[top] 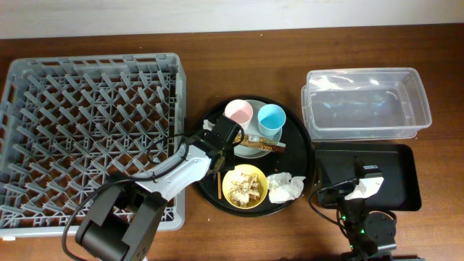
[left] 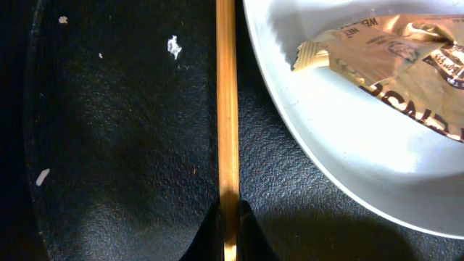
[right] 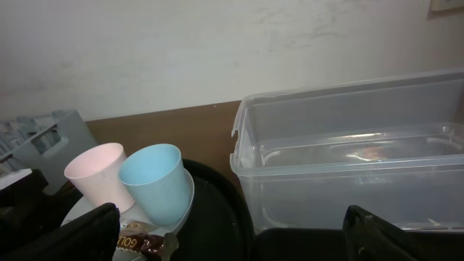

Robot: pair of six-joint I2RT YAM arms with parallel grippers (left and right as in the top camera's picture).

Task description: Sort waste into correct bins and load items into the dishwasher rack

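Dishwasher rack point(top: 90, 130) is seen at far left on the wooden table point(top: 217, 58), a grey crate full of upright pegs, with nothing loaded on them. Left arm is reached across the rack's near right corner onto the round black tray point(top: 299, 138). Left gripper point(left: 229, 232) is closed tight, and a wooden chopstick point(left: 227, 109) is pinched between its tips. The stick is lying flat on the tray floor, just beside the rim of the pale plate point(left: 348, 167), and whether it is one stick or two cannot be told. A few white crumbs point(left: 174, 46) are scattered on the tray left of the stick.

Brown-gold snack wrapper point(left: 391, 65) is laid on the plate. Pink cup point(top: 238, 112) and blue cup point(top: 272, 117) are stood side by side at the back of the plate, openings up. Yellow bowl point(top: 227, 190) is set at the tray's near side, with beige food scraps point(top: 245, 185) inside. Crumpled white napkin point(top: 285, 186) is placed just right of the bowl, on the tray.

Clear plastic tub point(top: 362, 72) is at the right rear, nothing in it. Flat black tray point(top: 402, 174) is directly in front of it. Right gripper point(right: 230, 217) is hung over that tray's left part, fingers spread wide with nothing held.
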